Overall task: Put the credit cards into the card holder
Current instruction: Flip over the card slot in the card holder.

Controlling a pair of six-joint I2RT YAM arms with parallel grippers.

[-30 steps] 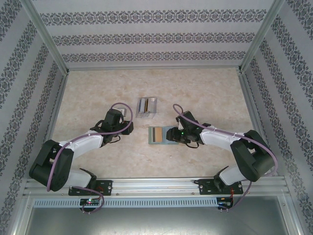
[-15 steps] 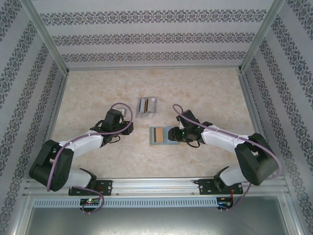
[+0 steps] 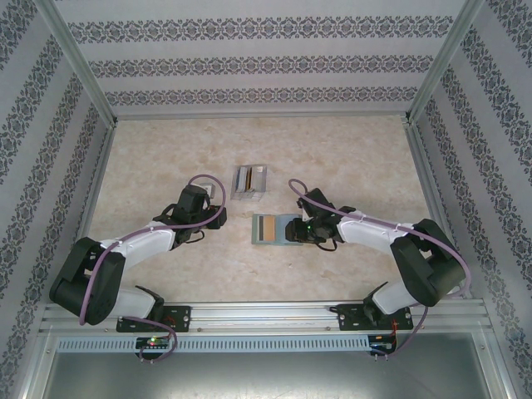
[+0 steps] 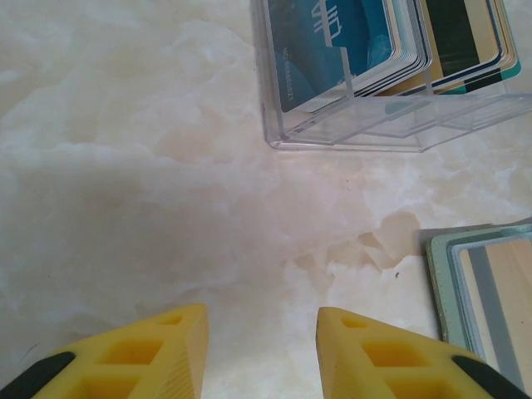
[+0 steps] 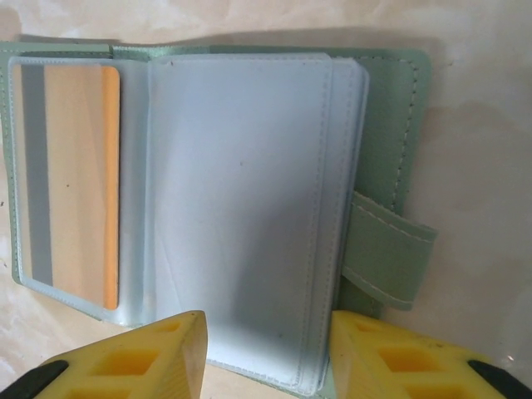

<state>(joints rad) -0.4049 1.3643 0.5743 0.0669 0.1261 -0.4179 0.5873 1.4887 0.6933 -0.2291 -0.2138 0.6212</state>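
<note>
Card holder [image 5: 386, 125]: grey-green, spread open flat, centre of bench [image 4: 125, 166], light blue pockets [image 5: 241, 208] up, strap tab [image 5: 386, 258] at its right edge. Bare bench surrounds it; clear rack [image 4: 374, 83] stands beyond, apart. One striped card [image 5: 71, 183] sits in the left pocket. Right jaws part-open above its near edge; left jaws part-open, empty, above bare bench.

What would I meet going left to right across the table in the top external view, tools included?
In order: left tool → clear card rack → card holder, lying open with a card in its left pocket → right tool, above the holder's right part.
</note>
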